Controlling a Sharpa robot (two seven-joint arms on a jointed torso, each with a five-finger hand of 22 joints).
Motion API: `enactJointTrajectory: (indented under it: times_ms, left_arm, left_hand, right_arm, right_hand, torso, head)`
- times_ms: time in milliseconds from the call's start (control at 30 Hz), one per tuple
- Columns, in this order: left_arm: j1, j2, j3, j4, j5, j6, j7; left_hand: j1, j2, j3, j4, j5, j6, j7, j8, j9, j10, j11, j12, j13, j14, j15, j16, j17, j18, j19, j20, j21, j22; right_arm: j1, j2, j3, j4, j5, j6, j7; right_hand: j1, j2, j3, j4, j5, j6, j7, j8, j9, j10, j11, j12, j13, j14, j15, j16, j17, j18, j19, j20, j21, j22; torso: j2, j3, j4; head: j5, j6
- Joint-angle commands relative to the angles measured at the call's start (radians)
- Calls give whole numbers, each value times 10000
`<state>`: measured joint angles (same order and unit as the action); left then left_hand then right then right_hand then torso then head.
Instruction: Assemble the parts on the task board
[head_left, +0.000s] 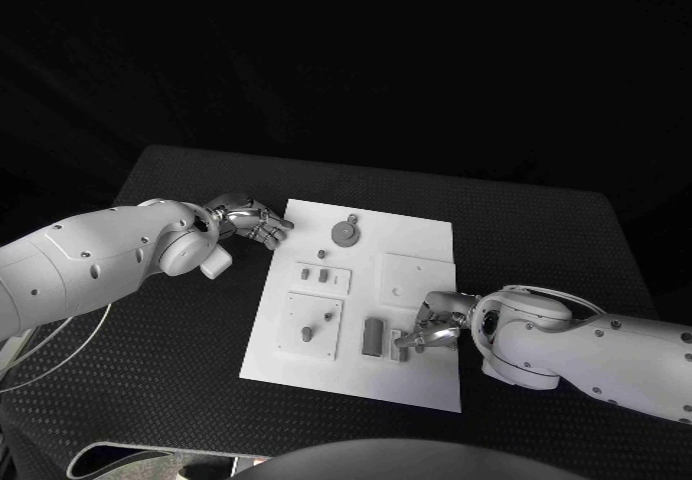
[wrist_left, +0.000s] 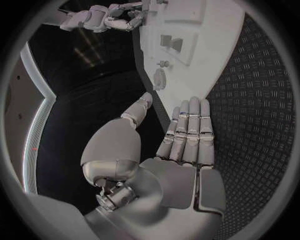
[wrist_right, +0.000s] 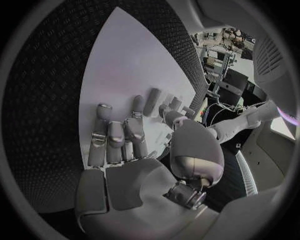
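Right hand (head_left: 427, 333) sits over the near right part of the task board (head_left: 418, 240), fingers curled down onto the small parts (head_left: 378, 338) there; whether it grips one I cannot tell. Those upright pieces lie just inboard of its fingertips, long axes running near-to-far. Left hand (head_left: 248, 219) rests at the board's far left edge, fingers together, holding nothing. Right hand is clearly nearer.
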<state>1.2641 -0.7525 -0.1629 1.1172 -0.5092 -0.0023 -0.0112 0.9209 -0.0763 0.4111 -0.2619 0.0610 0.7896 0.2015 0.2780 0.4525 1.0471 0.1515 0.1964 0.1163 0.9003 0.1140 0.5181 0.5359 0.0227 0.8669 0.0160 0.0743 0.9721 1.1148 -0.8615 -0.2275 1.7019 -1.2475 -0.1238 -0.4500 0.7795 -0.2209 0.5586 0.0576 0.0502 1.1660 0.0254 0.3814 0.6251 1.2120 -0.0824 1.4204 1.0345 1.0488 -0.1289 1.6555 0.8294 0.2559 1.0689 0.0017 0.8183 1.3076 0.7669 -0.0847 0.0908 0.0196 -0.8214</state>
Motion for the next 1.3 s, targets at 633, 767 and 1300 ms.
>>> enactJointTrajectory:
  times_ms: [633, 767, 1300]
  left_arm:
    - [-58, -3, -44, 60, -80, 254, -181]
    - [-58, -14, -45, 58, -82, 257, -184]
    - [-60, -9, -51, 35, -103, 286, -208]
  left_hand:
    - [1, 20, -12, -52, -62, -55, 70, 50, -12, -77, 8, 73, 19, -7, 10, -58, 18, -13, -59, -6, -32, 16]
    - [1, 22, -12, -53, -61, -54, 70, 51, -12, -76, 7, 74, 19, -7, 10, -58, 19, -13, -59, -7, -32, 16]
    - [-7, 30, -19, -53, -62, -53, 68, 55, -12, -75, 6, 76, 20, -6, 10, -64, 26, -14, -58, -6, -33, 16]
  right_arm:
    - [-202, 170, -32, -152, -1863, 528, -294]
    - [-202, 124, -32, -173, -1846, 565, -300]
    - [-201, -201, -29, -188, -1646, 616, 68]
  right_hand:
    - [175, 858, -230, -1985, 14, 102, -9, 22, 75, 239, -3, -145, 439, 68, -25, 93, -47, 59, 55, 28, -114, 120]
    - [33, 1104, -180, -2508, 21, 128, -3, -10, 58, 279, 1, -205, 516, 71, 4, 81, -65, 59, 83, 50, -153, 114]
    - [-372, 1082, -4, -2934, 30, 128, 19, -85, 17, 229, 26, -372, 497, -69, 64, 54, -251, 59, 78, 93, -239, 113]
  torso:
    - [8, 8, -15]
    - [3, 7, -8]
    - [12, 5, -13]
  head:
    - [-44, 31]
    - [-55, 30]
    - [-142, 170]
